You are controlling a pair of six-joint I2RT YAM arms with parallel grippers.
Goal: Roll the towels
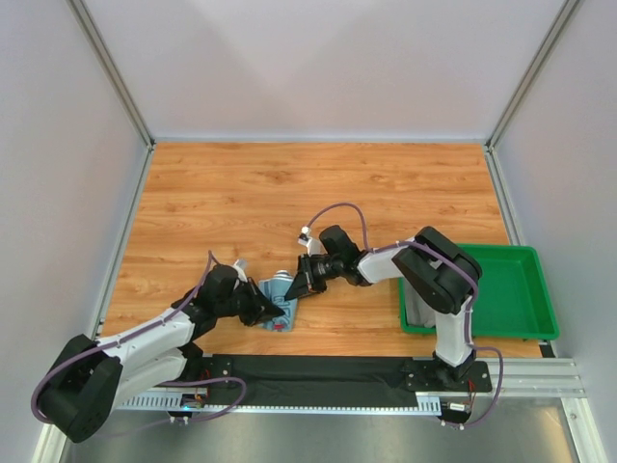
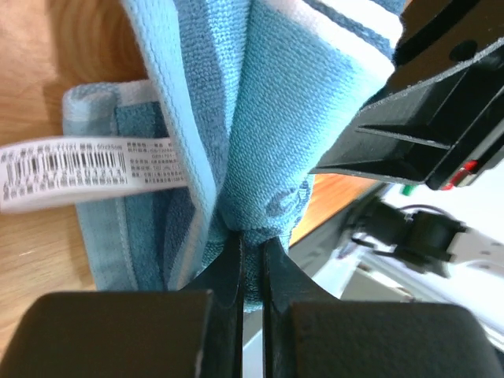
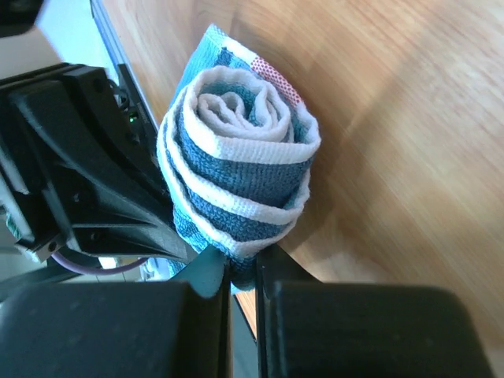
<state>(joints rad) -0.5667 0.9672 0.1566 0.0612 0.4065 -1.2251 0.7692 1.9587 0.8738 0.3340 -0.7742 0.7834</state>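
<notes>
A light blue towel (image 1: 279, 297) with white bands lies rolled near the table's front edge, between both grippers. My left gripper (image 1: 271, 311) is shut on its near end; in the left wrist view (image 2: 252, 240) a fold of blue cloth (image 2: 268, 142) is pinched between the jaws and a white barcode label (image 2: 63, 173) hangs left. My right gripper (image 1: 294, 286) is shut on the other end; the right wrist view (image 3: 244, 264) shows the spiral roll (image 3: 236, 150) held at its lower edge, with a small red patch. A grey towel is in view in the green tray.
A green plastic tray (image 1: 516, 289) stands at the right front, beside the right arm's base. A black strip (image 1: 318, 371) runs along the near table edge. Grey walls enclose the wooden table (image 1: 318, 193) on three sides.
</notes>
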